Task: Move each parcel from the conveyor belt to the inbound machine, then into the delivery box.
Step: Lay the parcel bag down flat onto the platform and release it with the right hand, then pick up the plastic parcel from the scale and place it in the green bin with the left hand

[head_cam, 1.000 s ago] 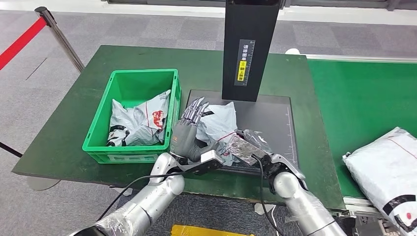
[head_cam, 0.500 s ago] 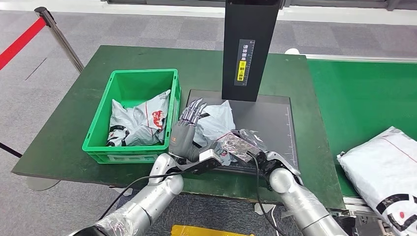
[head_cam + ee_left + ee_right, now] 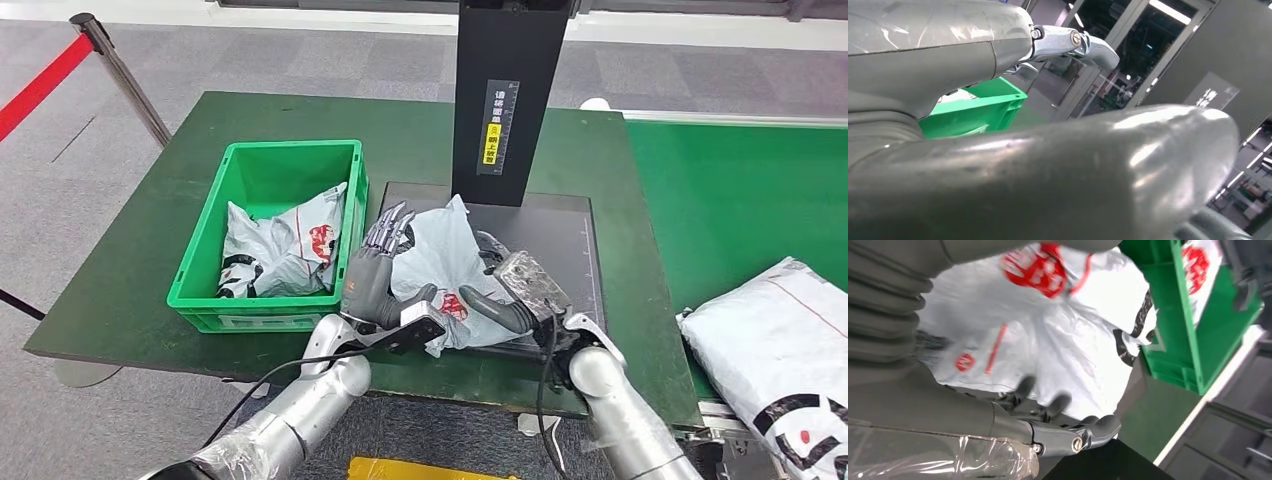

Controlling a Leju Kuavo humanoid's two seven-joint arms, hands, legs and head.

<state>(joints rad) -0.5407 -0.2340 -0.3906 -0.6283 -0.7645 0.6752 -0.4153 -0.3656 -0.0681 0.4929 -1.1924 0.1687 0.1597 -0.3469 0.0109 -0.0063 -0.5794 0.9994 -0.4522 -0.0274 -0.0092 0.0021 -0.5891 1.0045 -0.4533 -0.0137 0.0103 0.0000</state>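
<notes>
On the black scanning plate [image 3: 560, 240] of the inbound machine, the crumpled grey plastic parcel [image 3: 440, 262] rests, the right robot hand [image 3: 515, 295] open at its edge. The left robot hand [image 3: 378, 268] stands beside it, fingers straight and spread, next to the green plastic crate [image 3: 200, 262].

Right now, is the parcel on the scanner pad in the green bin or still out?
Out. The parcel lies on the black pad between both hands, beside the green bin, not inside it.

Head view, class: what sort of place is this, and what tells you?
Probably a parcel-sorting station: a green conveyor belt carrying a bagged parcel, a black scanning stand, and a green crate of parcels.
</notes>
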